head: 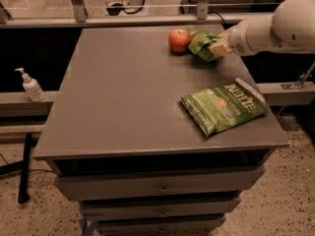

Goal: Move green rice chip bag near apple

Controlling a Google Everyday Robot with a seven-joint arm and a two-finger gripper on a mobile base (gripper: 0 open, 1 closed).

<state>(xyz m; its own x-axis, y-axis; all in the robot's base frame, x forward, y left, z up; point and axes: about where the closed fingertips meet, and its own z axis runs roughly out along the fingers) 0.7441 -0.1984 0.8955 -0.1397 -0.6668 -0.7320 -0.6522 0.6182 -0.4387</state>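
Note:
The apple (179, 41) is small, round and red-orange and sits at the far right part of the grey table (123, 92). The green rice chip bag (202, 44) is a small, crumpled light-green bag right beside the apple, touching or nearly touching its right side. My gripper (218, 47) reaches in from the right on a white arm (275, 26) and is opening at the bag's right side. Part of the bag is hidden by the gripper.
A larger flat dark-green "Kettle" bag (224, 106) lies near the table's right front. A white pump bottle (31, 86) stands on a ledge to the left. Drawers (157, 191) sit below the tabletop. A rail (147, 18) runs behind the table.

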